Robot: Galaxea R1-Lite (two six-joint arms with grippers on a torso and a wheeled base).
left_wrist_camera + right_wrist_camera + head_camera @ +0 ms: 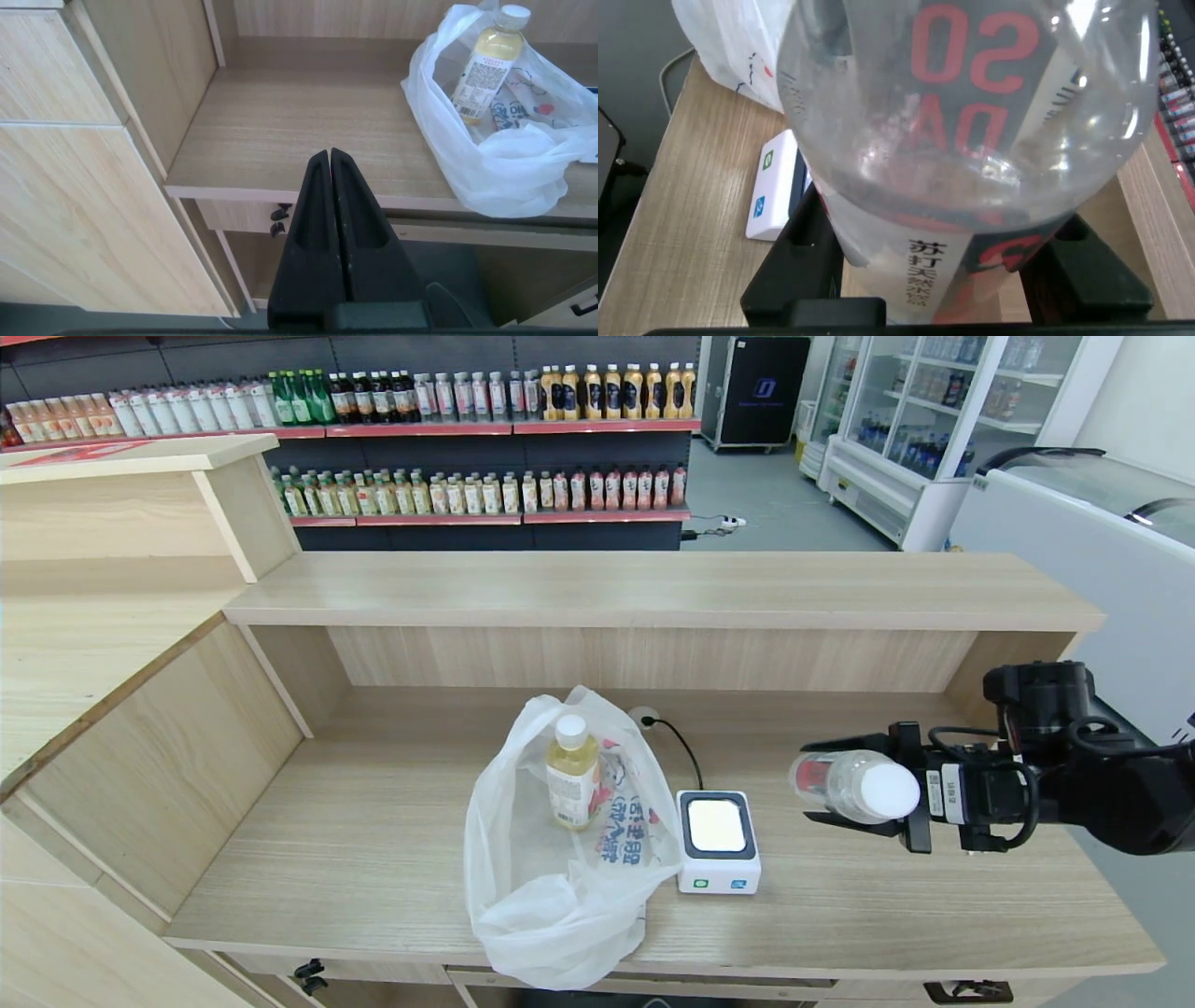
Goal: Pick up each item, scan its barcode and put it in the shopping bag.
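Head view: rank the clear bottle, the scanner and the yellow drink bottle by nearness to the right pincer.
1. Clear bottle, gripped in the right pincer itself.
2. Scanner, on the counter to its left.
3. Yellow drink bottle, upright in the shopping bag, farther left.

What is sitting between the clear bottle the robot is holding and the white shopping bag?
The white barcode scanner, on the counter right beside the shopping bag. The head view shows it, to the left of the clear bottle.
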